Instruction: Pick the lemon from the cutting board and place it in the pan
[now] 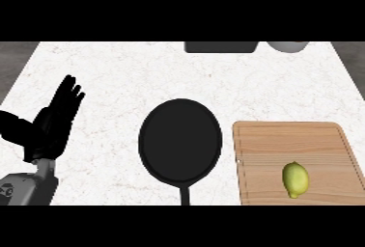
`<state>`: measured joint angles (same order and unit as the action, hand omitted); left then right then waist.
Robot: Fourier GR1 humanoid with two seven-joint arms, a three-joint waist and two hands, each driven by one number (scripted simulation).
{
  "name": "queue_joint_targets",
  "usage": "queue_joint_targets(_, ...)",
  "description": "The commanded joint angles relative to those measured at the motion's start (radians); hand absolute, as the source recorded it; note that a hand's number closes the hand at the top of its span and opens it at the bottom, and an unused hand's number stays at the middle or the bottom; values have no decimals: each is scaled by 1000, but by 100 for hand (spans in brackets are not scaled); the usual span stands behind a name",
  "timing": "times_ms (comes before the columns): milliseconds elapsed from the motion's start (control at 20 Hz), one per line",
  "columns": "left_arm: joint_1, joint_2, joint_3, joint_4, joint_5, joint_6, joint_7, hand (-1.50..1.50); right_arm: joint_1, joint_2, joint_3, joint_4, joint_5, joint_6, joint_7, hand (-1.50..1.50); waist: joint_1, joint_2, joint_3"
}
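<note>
Lemon (296,179), ungrasped, lies near the front of the cutting board (285,137), just right of the empty pan (179,141) on the bench (107,62); left hand (50,128) rests at the left edge, fingers straight and apart, holding nothing; right hand unseen.

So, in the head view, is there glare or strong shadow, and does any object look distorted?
Head view: even light, no glare; the lemon throws almost no shadow on the cutting board; the round pan looks taller than wide; the left robot hand shows only as a black shape.
</note>
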<state>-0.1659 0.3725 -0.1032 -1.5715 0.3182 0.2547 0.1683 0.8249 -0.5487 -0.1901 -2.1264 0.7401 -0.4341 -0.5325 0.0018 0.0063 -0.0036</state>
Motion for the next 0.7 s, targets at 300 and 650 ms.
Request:
queue_joint_targets(300,9,13,39,38,16,-65,-11,0,-81,109,236,-52,552,268,368,-150,6,-3,2)
queue_joint_targets(650,9,-45,1,-15,-56,13,24,0,-66,238,333,-64,895,229,485,-150,-9,-8,3)
